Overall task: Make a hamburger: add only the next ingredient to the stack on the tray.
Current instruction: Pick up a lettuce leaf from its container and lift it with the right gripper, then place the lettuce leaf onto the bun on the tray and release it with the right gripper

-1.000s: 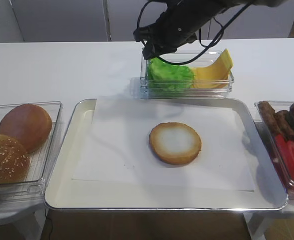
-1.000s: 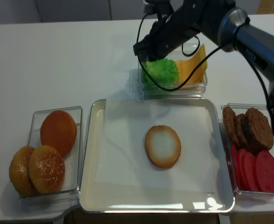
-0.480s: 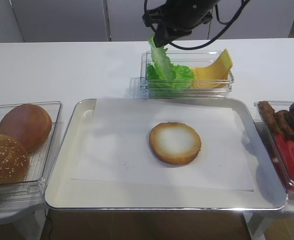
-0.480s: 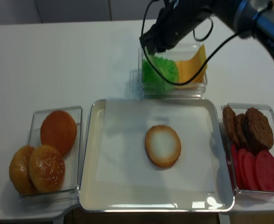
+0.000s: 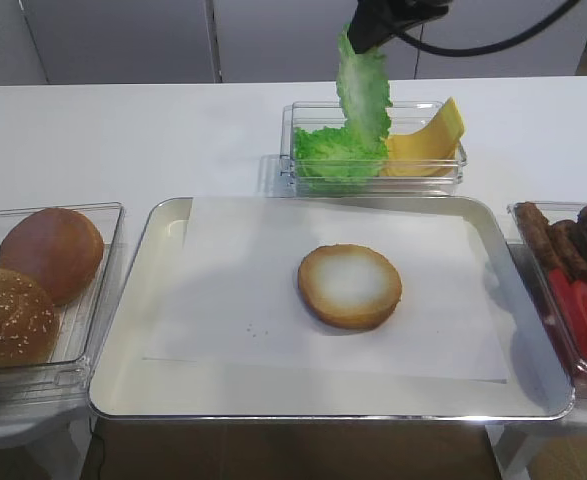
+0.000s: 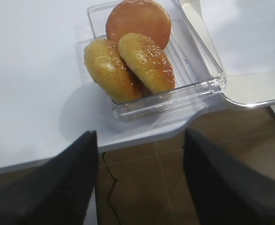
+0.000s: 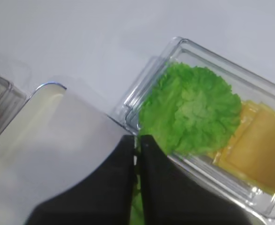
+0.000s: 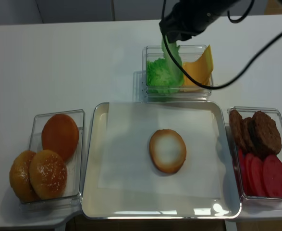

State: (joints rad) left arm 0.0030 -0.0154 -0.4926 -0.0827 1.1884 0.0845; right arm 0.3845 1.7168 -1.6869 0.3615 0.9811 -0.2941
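Left gripper: we see only two dark blurred fingers (image 6: 71, 183) at the bottom of the left wrist view, set well apart with bare floor between them, holding nothing.
Buns (image 6: 130, 56): ahead of those fingers, three brown buns sit in a clear tub (image 6: 207, 86) near the table edge.
Tray (image 5: 163, 330): we see the silver tray with its white paper (image 5: 233, 280) in the middle of the table, below and nearer than the right fingers.
Bun half (image 5: 350, 286): it lies flat on the paper, pale face up, well apart from the right fingers.
Patties and tomato slices (image 8: 261, 154): these fill a tub right of the tray.
Right gripper (image 7: 137, 154): our fingers are pressed together on the top edge of a lettuce leaf (image 5: 364, 85).
Lettuce leaf: it hangs straight down from the fingers, above the far tub (image 8: 150, 91).
Far tub: below the fingers, more lettuce (image 7: 191, 108) lies beside cheese slices (image 7: 252, 157).
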